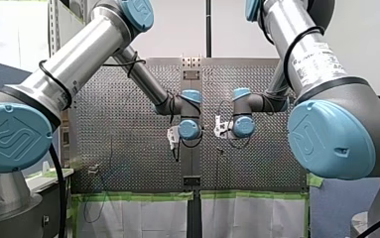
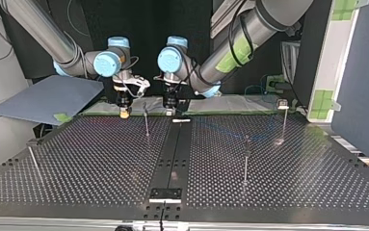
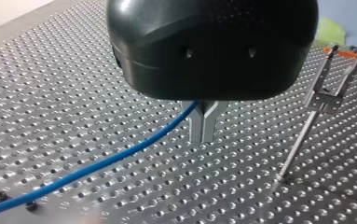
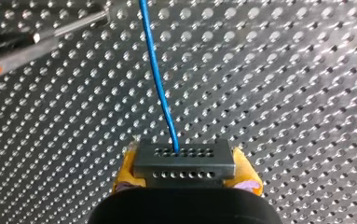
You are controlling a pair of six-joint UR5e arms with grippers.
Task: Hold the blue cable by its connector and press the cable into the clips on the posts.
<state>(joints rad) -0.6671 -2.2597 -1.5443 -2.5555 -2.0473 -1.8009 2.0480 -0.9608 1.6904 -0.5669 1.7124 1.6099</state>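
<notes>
In the right wrist view my right gripper is shut on the dark connector block, one yellow pad on each side of it. The blue cable leaves the block and runs away over the perforated table. In the left wrist view my left gripper has its metal fingers together on the blue cable, which trails off to one side just above the plate. A thin post with an orange-tipped clip stands beside that gripper. In the top view both grippers hang at the far edge, right and left.
Thin posts stand on the perforated table: one near the grippers, one at mid right, one at the far right, one at the left edge. A dark strip runs down the table's middle.
</notes>
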